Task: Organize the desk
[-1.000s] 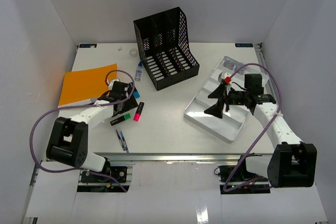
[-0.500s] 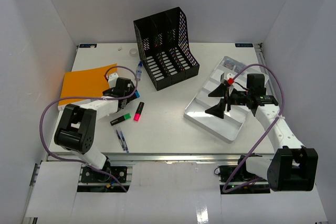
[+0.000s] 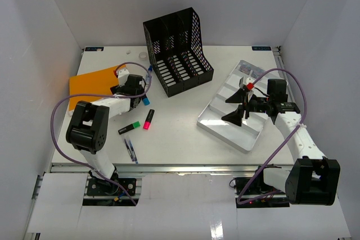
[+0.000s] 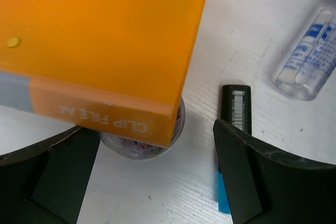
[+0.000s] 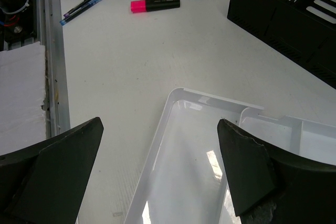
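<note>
A small clear round object (image 4: pixel 140 145) is lying half hidden under the orange plastic clip file (image 4: pixel 105 40), too covered to identify. The left gripper (image 4: pixel 152 182) is hovering spread above it, and the right gripper (image 5: pixel 157 171) is hovering spread over the silver compartmented tray (image 5: pixel 157 140). The large white desk (image 3: pixel 180 133) is lying beneath everything.

Three highlighters (image 3: pixel 148 120), two pens (image 3: pixel 130 150), one orange file (image 3: pixel 93 84), one black rack (image 3: pixel 177 49), one silver tray (image 3: pixel 233 136) and one clear tube (image 4: pixel 310 56) were counted.

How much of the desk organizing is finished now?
Little looks done: the green highlighter, pink highlighter and pens lie loose on the desk, and the file rack looks empty. In hand: nothing; the left gripper hangs open at the orange file, the right gripper open over the tray. Left: nearly everything.
</note>
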Robot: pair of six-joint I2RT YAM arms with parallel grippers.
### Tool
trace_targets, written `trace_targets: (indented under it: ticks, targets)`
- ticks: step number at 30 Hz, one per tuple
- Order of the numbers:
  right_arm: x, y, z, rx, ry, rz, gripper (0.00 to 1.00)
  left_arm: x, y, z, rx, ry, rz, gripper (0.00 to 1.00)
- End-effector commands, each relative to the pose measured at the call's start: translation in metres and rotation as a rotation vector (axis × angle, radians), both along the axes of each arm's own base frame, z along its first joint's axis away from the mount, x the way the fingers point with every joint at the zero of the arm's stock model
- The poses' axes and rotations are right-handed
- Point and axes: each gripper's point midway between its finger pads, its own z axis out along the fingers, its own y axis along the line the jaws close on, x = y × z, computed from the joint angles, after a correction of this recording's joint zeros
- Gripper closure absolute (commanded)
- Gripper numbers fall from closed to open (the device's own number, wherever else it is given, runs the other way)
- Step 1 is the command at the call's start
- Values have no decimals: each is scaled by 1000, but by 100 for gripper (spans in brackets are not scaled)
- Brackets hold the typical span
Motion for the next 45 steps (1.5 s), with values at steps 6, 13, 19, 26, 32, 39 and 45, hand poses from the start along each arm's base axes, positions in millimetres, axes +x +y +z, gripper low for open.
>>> trace_targets:
  ticks: [6,13,19,26,32,39,45]
  targets:
    - [-2,1,7,25,-21,21,4,29,8,28,54,-71,13,3]
    - [2,-7,8,28,-22,-8,4,29,7,25,51,-60,2,7]
    - [2,-7,8,29,-19,-10,4,25,6,25,30,-59,-7,30]
    - [1,-8,7,28,-17,-10,4,16,-7,44,-45,-80,-62,58]
    - [-1,-10,-2,-2,-17,-3,4,6,-39,99,-205,-174,-206,73]
    - [-18,11,-24,-91,-9,70,2,-39,-112,129,-553,-144,-513,82]
    - [-17,40,-15,-144,-97,77,2,-95,-178,128,-913,-1,-834,85]
